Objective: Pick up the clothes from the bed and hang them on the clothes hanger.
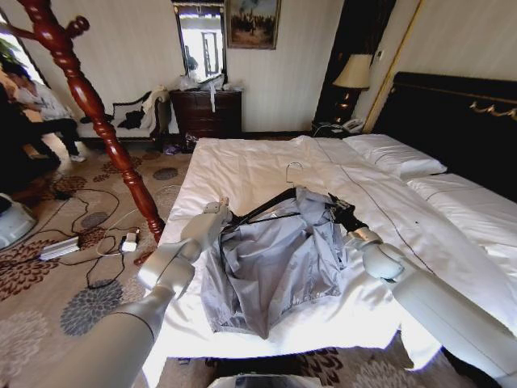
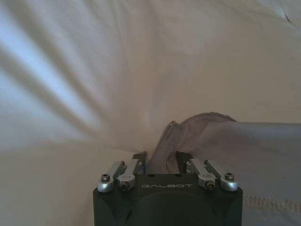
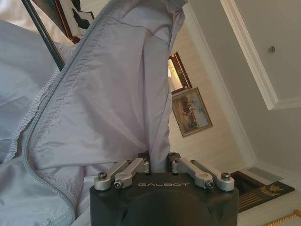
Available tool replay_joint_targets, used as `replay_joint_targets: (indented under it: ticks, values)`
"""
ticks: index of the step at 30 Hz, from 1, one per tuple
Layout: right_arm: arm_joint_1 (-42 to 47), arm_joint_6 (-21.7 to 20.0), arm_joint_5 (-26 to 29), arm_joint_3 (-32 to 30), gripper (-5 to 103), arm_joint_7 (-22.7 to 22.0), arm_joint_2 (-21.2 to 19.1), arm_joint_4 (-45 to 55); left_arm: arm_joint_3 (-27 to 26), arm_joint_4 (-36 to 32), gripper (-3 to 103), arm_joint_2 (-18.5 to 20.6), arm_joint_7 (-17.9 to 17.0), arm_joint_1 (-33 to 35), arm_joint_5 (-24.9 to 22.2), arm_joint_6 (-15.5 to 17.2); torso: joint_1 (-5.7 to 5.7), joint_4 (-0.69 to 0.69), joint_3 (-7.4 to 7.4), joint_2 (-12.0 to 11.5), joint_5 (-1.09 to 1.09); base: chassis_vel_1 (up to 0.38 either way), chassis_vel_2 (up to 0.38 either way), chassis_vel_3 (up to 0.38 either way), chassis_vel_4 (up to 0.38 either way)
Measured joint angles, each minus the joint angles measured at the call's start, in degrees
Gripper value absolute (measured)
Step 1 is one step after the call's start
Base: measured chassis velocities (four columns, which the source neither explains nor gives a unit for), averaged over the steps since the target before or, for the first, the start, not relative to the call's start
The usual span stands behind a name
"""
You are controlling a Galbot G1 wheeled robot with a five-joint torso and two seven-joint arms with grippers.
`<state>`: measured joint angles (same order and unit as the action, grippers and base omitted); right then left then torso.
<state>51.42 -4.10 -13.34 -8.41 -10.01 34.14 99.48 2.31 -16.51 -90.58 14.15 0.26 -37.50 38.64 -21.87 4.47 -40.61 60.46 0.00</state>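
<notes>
In the middle of the head view we see the clothes point(image 1: 271, 263) spread over the white duvet of the bed point(image 1: 242, 166), with the clothes hanger point(image 1: 271, 206) threaded through the collar end toward the upper centre. Our left gripper point(image 1: 221, 212) sits at the garment's upper left edge, closing on a fold of it — the left wrist view shows fabric point(image 2: 162, 148) between the fingers. Our right gripper point(image 1: 339, 212) is at the upper right edge, closed on the cloth point(image 3: 157, 141) — it rises straight out of the jaws.
</notes>
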Motion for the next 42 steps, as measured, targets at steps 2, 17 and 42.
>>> replay_joint_targets:
  ticks: [2, 17, 42]
  values:
    - [0.00, 0.00, 0.00, 0.03, 15, 0.00, 0.01, -0.02, 0.03, -0.08, 31, 0.00, 0.00, 0.07, 0.01, 0.00, 0.00, 0.00, 0.00, 0.00, 0.00, 0.000, 0.000, 0.000, 0.000]
    - [0.15, -0.01, 0.27, 0.15, 15, -0.22, 0.06, -0.14, 1.69, -4.78, 0, 2.39, -2.86, 1.61, -3.04, 0.82, 0.00, 0.00, 0.00, 0.00, -0.01, 0.000, 0.000, 0.000, 0.000]
    - [-0.26, -1.12, 2.19, -0.01, 15, -0.98, 0.77, -1.46, 9.22, -41.45, 0, 25.30, -13.99, 9.21, -26.32, -1.44, 0.00, -0.03, -0.01, 0.00, -0.03, 0.000, 0.000, 0.000, 0.000]
